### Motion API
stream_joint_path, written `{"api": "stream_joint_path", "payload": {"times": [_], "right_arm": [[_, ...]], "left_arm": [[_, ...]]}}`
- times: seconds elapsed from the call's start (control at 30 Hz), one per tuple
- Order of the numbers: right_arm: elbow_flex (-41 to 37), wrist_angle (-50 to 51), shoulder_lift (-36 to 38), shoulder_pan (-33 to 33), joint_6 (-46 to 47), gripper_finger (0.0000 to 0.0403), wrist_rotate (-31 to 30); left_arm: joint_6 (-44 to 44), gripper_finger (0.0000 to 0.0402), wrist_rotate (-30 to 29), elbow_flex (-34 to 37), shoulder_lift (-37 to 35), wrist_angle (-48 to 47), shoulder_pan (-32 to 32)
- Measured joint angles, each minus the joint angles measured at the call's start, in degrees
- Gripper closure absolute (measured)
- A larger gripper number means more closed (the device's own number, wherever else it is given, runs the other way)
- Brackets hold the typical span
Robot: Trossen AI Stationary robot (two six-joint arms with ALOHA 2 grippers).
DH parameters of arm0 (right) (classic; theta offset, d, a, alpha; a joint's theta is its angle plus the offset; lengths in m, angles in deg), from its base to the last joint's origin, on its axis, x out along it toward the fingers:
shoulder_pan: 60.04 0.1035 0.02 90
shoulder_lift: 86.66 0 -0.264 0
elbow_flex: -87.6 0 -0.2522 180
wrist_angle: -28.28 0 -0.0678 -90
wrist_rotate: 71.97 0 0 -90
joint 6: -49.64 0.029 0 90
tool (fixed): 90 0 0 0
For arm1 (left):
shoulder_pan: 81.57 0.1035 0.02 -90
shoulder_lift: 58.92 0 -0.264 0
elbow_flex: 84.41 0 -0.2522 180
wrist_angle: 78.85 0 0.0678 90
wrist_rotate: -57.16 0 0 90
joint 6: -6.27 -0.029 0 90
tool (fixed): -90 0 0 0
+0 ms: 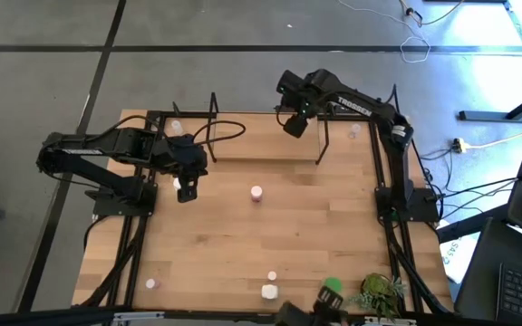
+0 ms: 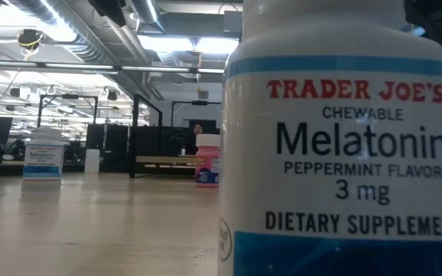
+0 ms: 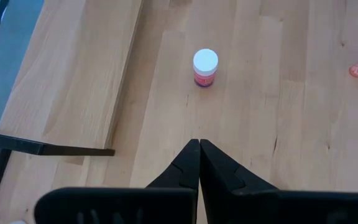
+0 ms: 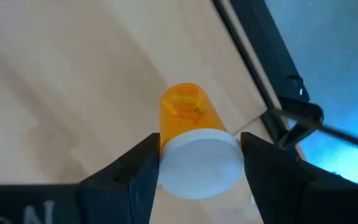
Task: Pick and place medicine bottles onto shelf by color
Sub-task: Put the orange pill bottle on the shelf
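Observation:
My right gripper (image 1: pixel 294 124) hangs over the far side of the table, above the shelf (image 1: pixel 261 142), and is shut on an orange medicine bottle (image 4: pixel 184 111) with a white cap. My left gripper (image 1: pixel 186 191) waits shut at the left, next to the shelf's end (image 3: pixel 73 68). A pink bottle with a white cap (image 3: pixel 205 67) stands upright on its base at mid-table (image 1: pixel 256 193), ahead of the left fingers (image 3: pixel 199 149). My right gripper pinches the orange bottle's white cap (image 4: pixel 199 168) between its two fingers (image 4: pixel 143 171), one on each side. The fingers come from above and point down. The orange body hangs below the cap, base down, over the light wood.
White bottles stand near the front edge (image 1: pixel 270 292) and front left (image 1: pixel 150 283), a green one (image 1: pixel 331 288) beside a leafy plant (image 1: pixel 379 292). Small bottles sit at the shelf's ends (image 1: pixel 177 127) (image 1: pixel 355 131). Black wire uprights (image 4: pixel 291 118) stand close to the right gripper. A large Melatonin bottle (image 2: pixel 344 138) fills the low view.

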Motion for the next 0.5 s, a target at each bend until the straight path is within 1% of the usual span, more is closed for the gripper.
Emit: {"api": "stream_joint_path", "payload": {"times": [0.13, 0.37, 0.5], "right_arm": [[0.00, -2.05, -1.91, -1.29, -0.22, 0.0192, -0.03], [0.02, -2.38, -5.10, -1.87, -3.27, 0.0192, -0.32], [0.02, -2.67, -6.70, -1.85, -4.44, 0.0192, -3.94]], "left_arm": [[0.00, 0.0401, 0.00, 0.00, 0.00, 0.02, 0.00], [0.00, 0.0401, 0.00, -0.02, 0.00, 0.00, 0.00], [0.00, 0.0401, 0.00, 0.00, 0.00, 0.02, 0.00]]}}
